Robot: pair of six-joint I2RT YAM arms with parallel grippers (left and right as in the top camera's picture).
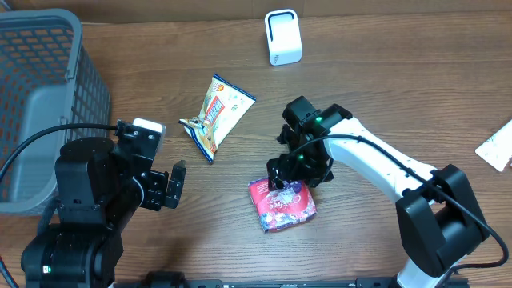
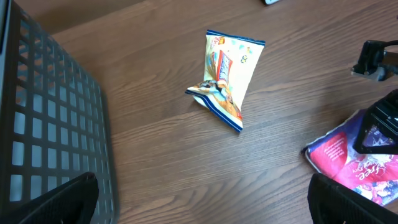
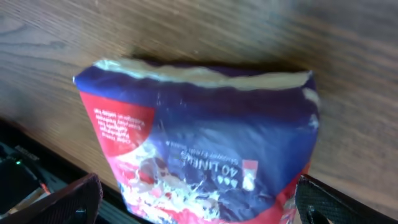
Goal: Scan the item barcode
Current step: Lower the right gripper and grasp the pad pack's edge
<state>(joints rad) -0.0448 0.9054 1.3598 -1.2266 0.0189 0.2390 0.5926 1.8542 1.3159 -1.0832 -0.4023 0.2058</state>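
right tool (image 1: 288, 178) — released, over purple packet (image 1: 282, 206) | left tool (image 1: 177, 186) — released, idle

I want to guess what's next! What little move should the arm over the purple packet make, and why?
Probably lower the right gripper and close on the purple packet: its jaws stand open just above it, holding nothing, and the white scanner stands well away.

On the purple and red packet (image 3: 205, 155) we read "40" and then capitals beginning "LIN"; the white lines on its red panel stay too small for us. The print on the yellow snack bag (image 2: 229, 74) is illegible
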